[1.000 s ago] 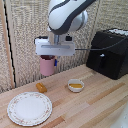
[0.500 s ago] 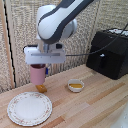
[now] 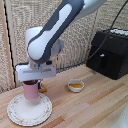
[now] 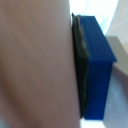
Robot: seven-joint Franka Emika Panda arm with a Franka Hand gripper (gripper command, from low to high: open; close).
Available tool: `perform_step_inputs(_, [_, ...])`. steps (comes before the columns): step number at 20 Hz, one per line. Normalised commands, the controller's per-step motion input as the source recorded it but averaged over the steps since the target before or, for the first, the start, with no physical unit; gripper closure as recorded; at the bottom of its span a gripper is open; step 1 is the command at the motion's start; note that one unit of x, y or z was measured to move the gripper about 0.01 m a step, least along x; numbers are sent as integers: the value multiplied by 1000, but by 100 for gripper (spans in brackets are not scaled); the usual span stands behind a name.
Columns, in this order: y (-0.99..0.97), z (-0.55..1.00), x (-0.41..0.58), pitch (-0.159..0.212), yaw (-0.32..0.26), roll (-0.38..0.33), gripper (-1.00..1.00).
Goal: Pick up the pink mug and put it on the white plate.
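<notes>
The pink mug [image 3: 31, 90] hangs from my gripper [image 3: 32, 83] right over the white platter [image 3: 30, 109] at the exterior view's left, its base still some way above the plate's surface. The gripper is shut on the mug's upper part. In the wrist view the pink mug wall [image 4: 35, 65] fills most of the picture, with a blue fingertip pad [image 4: 97, 70] pressed against it. The platter lies flat on the wooden table near its back edge.
A small white bowl [image 3: 76, 85] with yellow contents stands on the table to the right of the platter. A small orange object [image 3: 43, 88] lies just behind the mug. A black box [image 3: 110, 53] sits at the back right. A reed screen backs the table.
My gripper has carried the pink mug leftward and forward, from behind the table's middle to over the white platter, and lowered it toward the plate.
</notes>
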Motion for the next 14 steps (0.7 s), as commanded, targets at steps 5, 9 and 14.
perform_step_inputs(5, [181,-393,401,38,161,-107,100])
perform_step_inputs(9, [77,-110,299,0,133,-3,100])
perform_step_inputs(14, [36,217,99,1,40,5,-100])
